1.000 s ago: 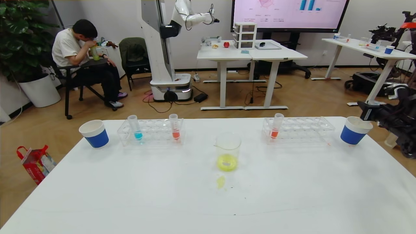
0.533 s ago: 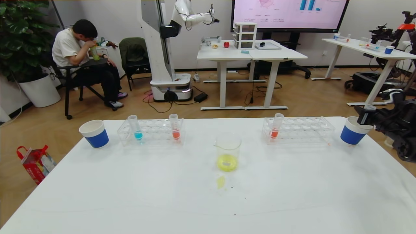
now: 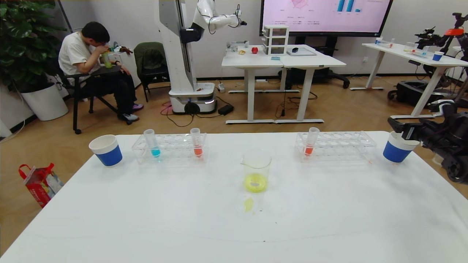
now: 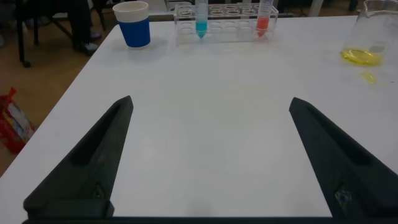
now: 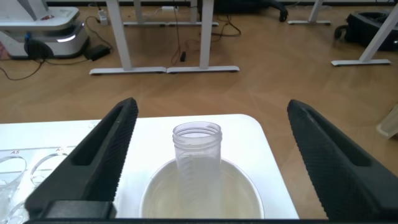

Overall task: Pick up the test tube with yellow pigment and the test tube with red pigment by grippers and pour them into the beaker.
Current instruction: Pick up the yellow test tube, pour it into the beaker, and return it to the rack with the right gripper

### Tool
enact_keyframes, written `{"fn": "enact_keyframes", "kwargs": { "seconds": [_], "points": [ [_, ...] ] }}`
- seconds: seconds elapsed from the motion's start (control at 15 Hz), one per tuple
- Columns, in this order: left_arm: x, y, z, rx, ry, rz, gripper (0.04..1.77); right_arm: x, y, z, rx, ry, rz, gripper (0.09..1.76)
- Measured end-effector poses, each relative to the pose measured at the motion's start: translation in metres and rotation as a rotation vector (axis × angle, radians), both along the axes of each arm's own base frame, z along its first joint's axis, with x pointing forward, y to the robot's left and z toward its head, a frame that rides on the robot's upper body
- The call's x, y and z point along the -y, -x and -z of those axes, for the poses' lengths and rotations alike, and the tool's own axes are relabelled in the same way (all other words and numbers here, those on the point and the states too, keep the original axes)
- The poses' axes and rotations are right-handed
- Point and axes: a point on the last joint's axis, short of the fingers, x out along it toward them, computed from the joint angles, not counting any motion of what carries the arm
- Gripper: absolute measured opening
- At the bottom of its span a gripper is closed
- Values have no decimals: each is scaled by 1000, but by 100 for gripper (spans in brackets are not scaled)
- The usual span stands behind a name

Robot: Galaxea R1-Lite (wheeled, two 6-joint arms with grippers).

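The beaker [image 3: 256, 170] stands mid-table with yellow liquid at its bottom; it also shows in the left wrist view [image 4: 373, 31]. No tube with yellow liquid shows. An empty clear tube [image 5: 198, 155] stands in the right blue-and-white paper cup [image 3: 398, 148]. One test tube with red pigment [image 3: 197, 143] stands in the left rack, another [image 3: 310, 142] in the right rack. My right gripper [image 3: 396, 128] hovers open just above the right cup, its fingers either side of the empty tube [image 5: 211, 106]. My left gripper [image 4: 211, 102] is open and empty over bare table, outside the head view.
A blue-liquid tube [image 3: 154, 145] stands in the left rack [image 3: 172, 149]. A second paper cup [image 3: 106, 149] is at the far left. The right rack [image 3: 340, 146] is otherwise empty. A yellow spill [image 3: 248, 204] lies in front of the beaker.
My right gripper has shifted a little to the left above the right paper cup. Nothing on the table has moved.
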Motion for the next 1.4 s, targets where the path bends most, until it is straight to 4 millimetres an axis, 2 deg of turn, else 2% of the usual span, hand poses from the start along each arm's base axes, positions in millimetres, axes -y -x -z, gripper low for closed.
{"fn": "enact_keyframes", "kwargs": {
  "seconds": [0.33, 0.53, 0.67, 0.87, 1.0, 1.13, 1.4],
  "points": [
    [0, 0, 0, 0, 0, 0, 175, -5, -1, -4, 10, 4, -13, 174],
    [0, 0, 0, 0, 0, 0, 175, -20, -4, -23, 54, 12, -46, 174],
    [0, 0, 0, 0, 0, 0, 175, -43, -6, -46, 102, 13, -82, 174],
    [0, 0, 0, 0, 0, 0, 175, -95, -1, -81, 152, 14, -121, 174],
    [0, 0, 0, 0, 0, 0, 175, -125, 14, -101, 175, 11, -156, 174],
    [0, 0, 0, 0, 0, 0, 175, -142, 37, -118, 199, 12, -186, 174],
    [0, 0, 0, 0, 0, 0, 175, -155, 105, -163, 306, 29, -205, 174]
  ]
}}
